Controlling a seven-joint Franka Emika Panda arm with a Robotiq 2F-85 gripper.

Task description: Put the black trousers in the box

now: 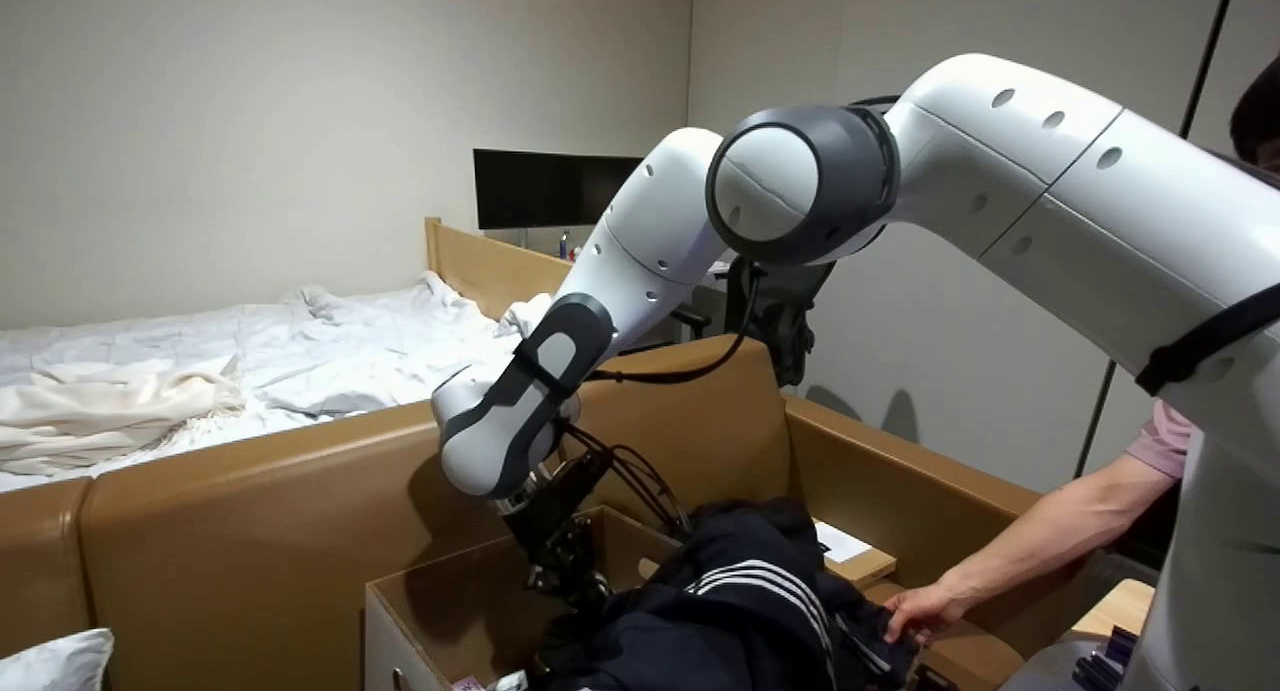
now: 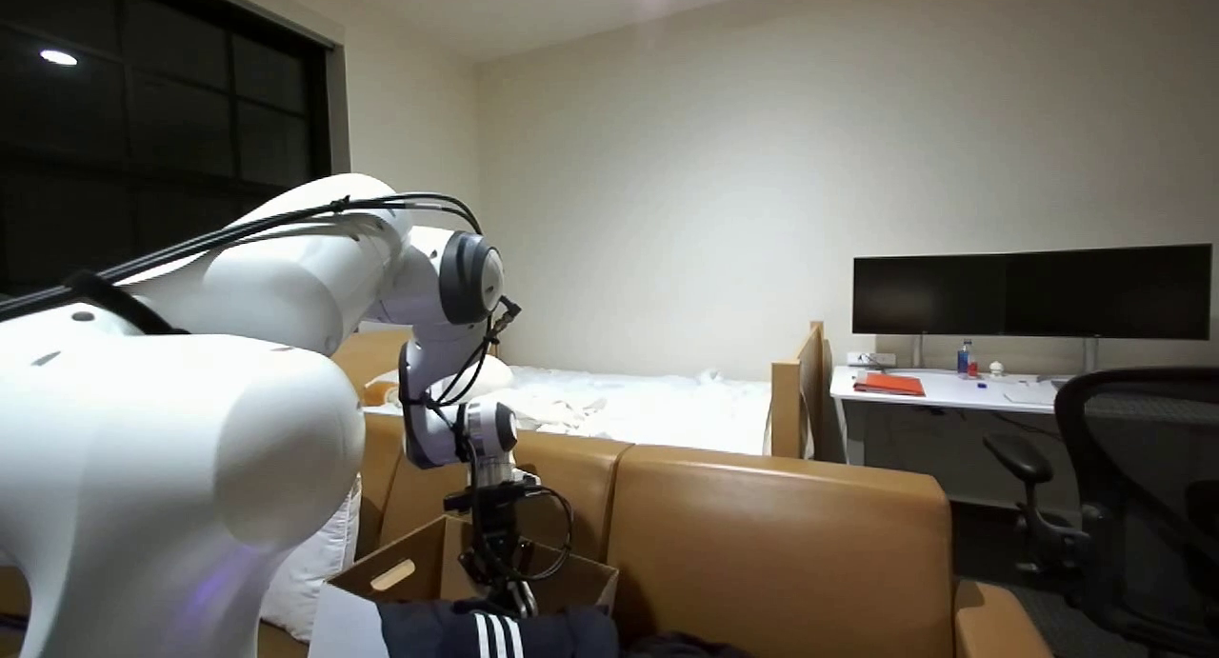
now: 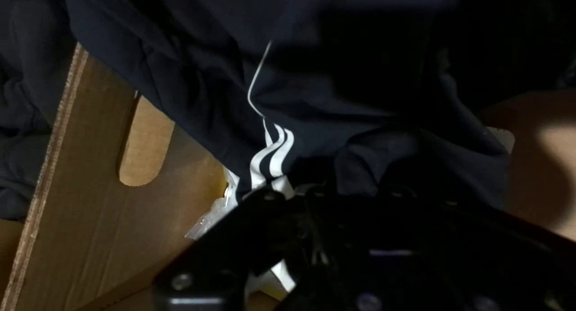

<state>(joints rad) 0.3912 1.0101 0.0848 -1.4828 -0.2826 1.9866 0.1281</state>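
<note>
One white pillow (image 1: pixel 58 663) at far L, bottom corner, in an exterior view. Just above it, a cream blanket (image 1: pixel 110 411) bunched on the white bed (image 1: pixel 330 371). Brown sofa (image 1: pixel 250 551) next, its backrest running across in front of the bed.

Then the box (image 1: pixel 470 591): cardboard, brown inside, in front of the sofa back, w/ a hand-hole (image 2: pixel 393 575) in its L wall in an exterior view. Wrist view also gets a bit of crinkly clear plastic (image 3: pixel 209 221) down inside. Black monitor (image 1: pixel 555 189) in the bkgd, past the sofa.

Jaws next, at the end of the white robot arm (image 1: pixel 650 221), which reaches over from the R & bends down. They point down within the box walls, clenched on the black trousers (image 1: pixel 700 631), striped cloth gathered right up to them in wrist view.

Trousers only part in: the gripped bit's inside the box, the rest heaped over the rim & outside it, spreading R.

Behind that heap, a flat tan item (image 1: pixel 872 567) w/ white paper (image 1: pixel 840 543) on top, by the armrest (image 1: pixel 900 481). Last, far R, a person's hand (image 1: pixel 925 609) holding the trousers' outer end, bare forearm (image 1: pixel 1060 541) & pink sleeve (image 1: pixel 1165 441) partly hidden by the arm.
</note>
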